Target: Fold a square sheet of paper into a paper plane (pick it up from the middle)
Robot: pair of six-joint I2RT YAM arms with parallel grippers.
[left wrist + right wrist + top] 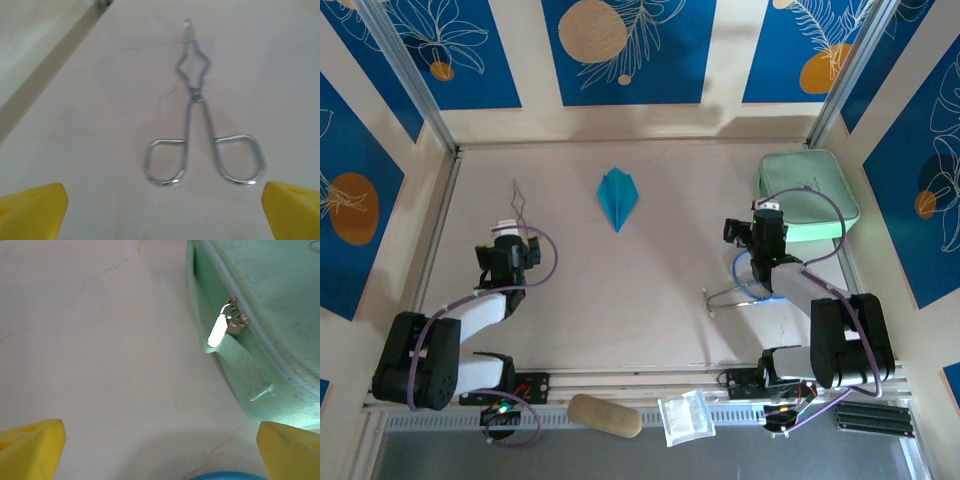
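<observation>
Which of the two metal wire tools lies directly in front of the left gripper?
The wire tongs with two loop handles pointing towards the left gripper; the other wire tool lies far away, beside the right arm.

Black joint housings and white link shells seen on left arm (455,335) and right arm (825,320). Purple cable (552,262) looped along left arm; similar purple cable (820,200) arched over far end of right arm. Yellow wedge-shaped fingertips (35,212) fitted on left gripper (160,210); same yellow noted on right gripper (160,450)
</observation>
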